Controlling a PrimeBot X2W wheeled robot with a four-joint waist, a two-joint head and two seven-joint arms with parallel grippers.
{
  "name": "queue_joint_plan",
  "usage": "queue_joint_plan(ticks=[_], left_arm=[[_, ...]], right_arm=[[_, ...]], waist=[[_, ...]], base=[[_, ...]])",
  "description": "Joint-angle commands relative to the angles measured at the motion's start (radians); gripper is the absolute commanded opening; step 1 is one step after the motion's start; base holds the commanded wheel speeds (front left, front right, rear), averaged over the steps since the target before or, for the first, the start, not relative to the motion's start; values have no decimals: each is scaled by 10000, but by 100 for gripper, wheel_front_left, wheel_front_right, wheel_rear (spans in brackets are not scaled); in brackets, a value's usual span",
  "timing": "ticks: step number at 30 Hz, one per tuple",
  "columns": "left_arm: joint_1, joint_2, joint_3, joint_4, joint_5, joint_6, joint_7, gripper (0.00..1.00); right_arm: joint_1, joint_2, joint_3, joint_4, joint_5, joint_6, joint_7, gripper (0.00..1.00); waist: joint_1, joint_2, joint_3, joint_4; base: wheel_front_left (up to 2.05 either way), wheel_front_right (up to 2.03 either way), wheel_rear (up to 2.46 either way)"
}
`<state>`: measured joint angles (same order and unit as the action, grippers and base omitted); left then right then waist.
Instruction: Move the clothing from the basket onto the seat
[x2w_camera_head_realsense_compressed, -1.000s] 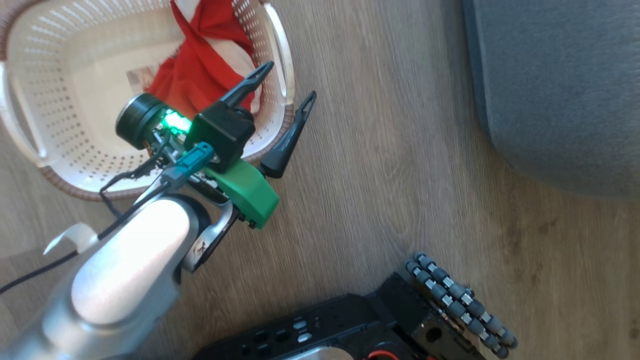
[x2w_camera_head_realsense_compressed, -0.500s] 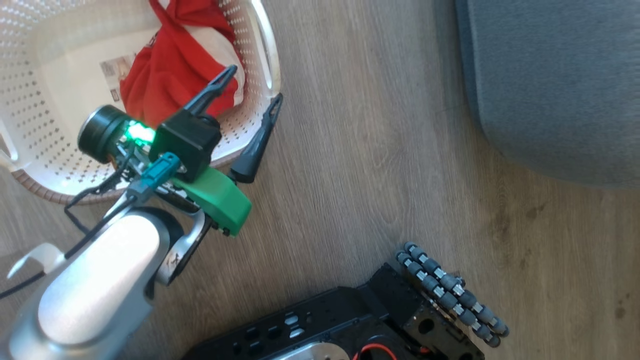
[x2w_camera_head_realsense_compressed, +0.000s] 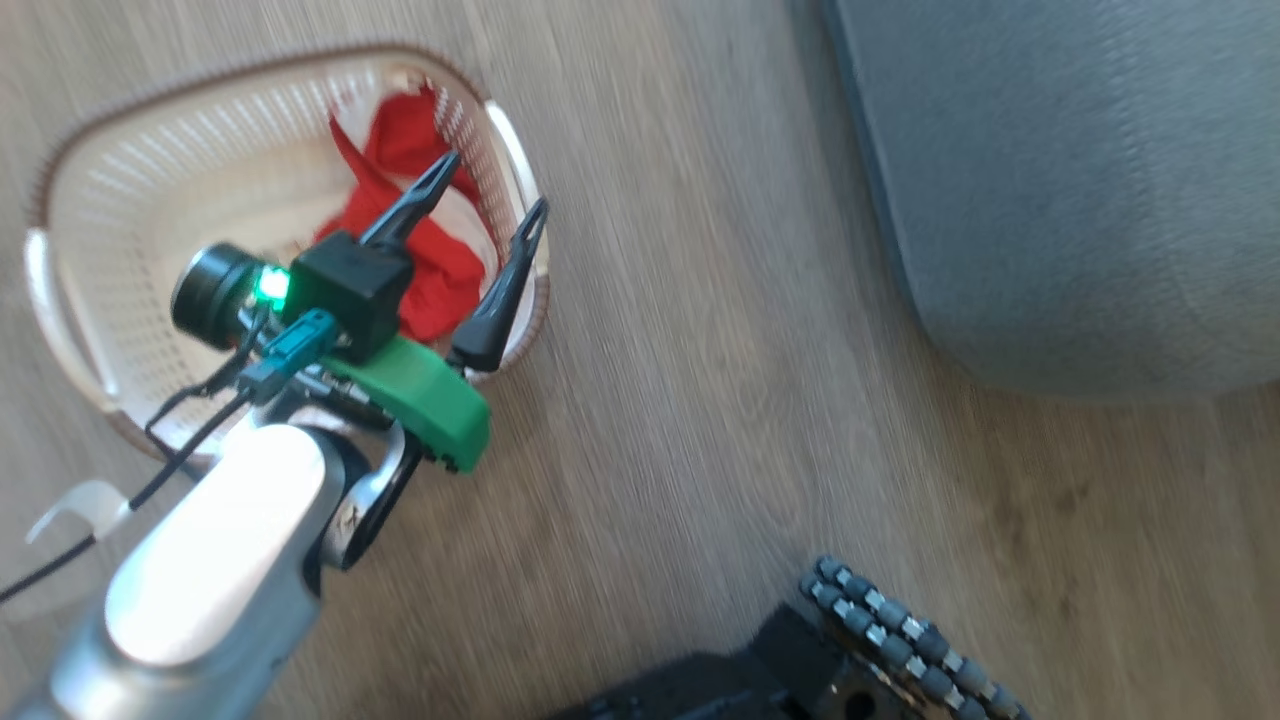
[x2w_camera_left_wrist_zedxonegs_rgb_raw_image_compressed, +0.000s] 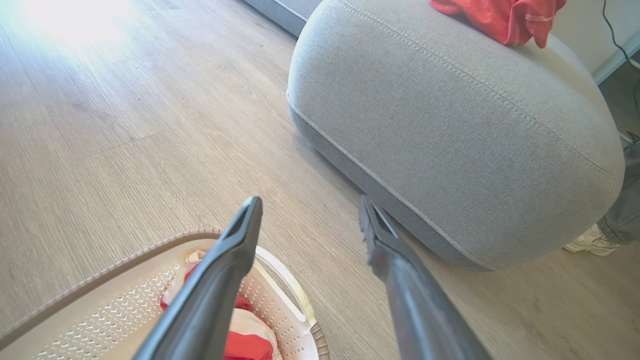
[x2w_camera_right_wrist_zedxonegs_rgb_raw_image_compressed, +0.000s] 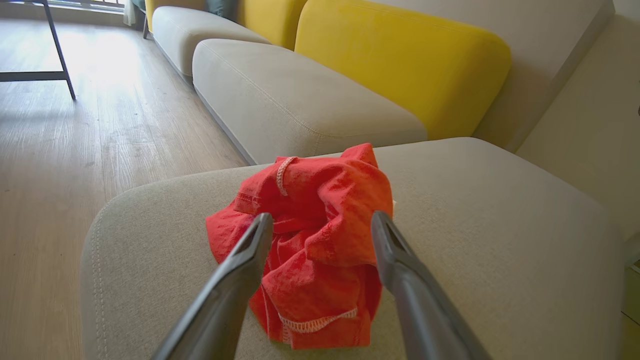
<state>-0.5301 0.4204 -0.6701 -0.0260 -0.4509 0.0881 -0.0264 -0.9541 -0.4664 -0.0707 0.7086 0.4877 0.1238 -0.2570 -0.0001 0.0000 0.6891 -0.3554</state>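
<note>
The cream basket (x2w_camera_head_realsense_compressed: 200, 75) stands on the wooden floor at the upper left, holding red and white clothing (x2w_camera_head_realsense_compressed: 430, 270) at its right end. My left gripper (x2w_camera_head_realsense_compressed: 495, 182) hangs open above that end, nothing between its fingers. In the left wrist view the left gripper (x2w_camera_left_wrist_zedxonegs_rgb_raw_image_compressed: 310, 200) is over the basket (x2w_camera_left_wrist_zedxonegs_rgb_raw_image_compressed: 125, 310) and its clothing (x2w_camera_left_wrist_zedxonegs_rgb_raw_image_compressed: 245, 340), facing the grey seat (x2w_camera_left_wrist_zedxonegs_rgb_raw_image_compressed: 450, 125), where another red garment (x2w_camera_left_wrist_zedxonegs_rgb_raw_image_compressed: 500, 15) lies. My right gripper (x2w_camera_right_wrist_zedxonegs_rgb_raw_image_compressed: 321, 216) is open just short of that garment (x2w_camera_right_wrist_zedxonegs_rgb_raw_image_compressed: 325, 190) on the seat (x2w_camera_right_wrist_zedxonegs_rgb_raw_image_compressed: 500, 225).
The seat (x2w_camera_head_realsense_compressed: 1050, 180) lies to the basket's right across bare floor. My black base with a roller wheel (x2w_camera_head_realsense_compressed: 900, 630) is at the bottom. A person's shoe (x2w_camera_left_wrist_zedxonegs_rgb_raw_image_compressed: 590, 240) rests by the seat. Yellow sofa backs (x2w_camera_right_wrist_zedxonegs_rgb_raw_image_compressed: 400, 65) and a table leg (x2w_camera_right_wrist_zedxonegs_rgb_raw_image_compressed: 60, 55) stand beyond.
The head camera has shifted, so the whole basket now shows. My left gripper stays open and its outer finger has come from beside the basket to over its right rim.
</note>
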Motion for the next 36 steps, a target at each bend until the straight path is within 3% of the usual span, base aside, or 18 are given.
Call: queue_joint_plan(ticks=[1, 9, 19, 26, 36], left_arm=[[220, 24, 329, -177, -88, -10, -154, 100], [970, -216, 837, 1063, -822, 33, -1345, 100], [1981, -184, 1831, 2408, -1594, 51, -2208, 100], [2443, -338, 2462, 2995, -1599, -168, -2343, 100], [3302, -887, 3465, 3395, -1042, -601, -2352, 100]], right_arm=[[489, -267, 53, -528, -11, 69, -46, 100], [3189, -142, 637, -3173, -622, 69, -47, 100], [6034, 1220, 926, -5236, -1524, 69, -2, 100], [7277, 2157, 1186, -5812, -2344, 69, 7, 100], [8632, 3065, 1017, -5497, -3013, 69, -41, 100]], waist=[[1, 0, -836, 114], [1, 0, -2675, 966], [1, 0, -4405, 2119], [1, 0, -5216, 2639], [1, 0, -6034, 3058]], base=[[0, 0, 0], [0, 0, 0], [0, 0, 0], [0, 0, 0], [0, 0, 0]])
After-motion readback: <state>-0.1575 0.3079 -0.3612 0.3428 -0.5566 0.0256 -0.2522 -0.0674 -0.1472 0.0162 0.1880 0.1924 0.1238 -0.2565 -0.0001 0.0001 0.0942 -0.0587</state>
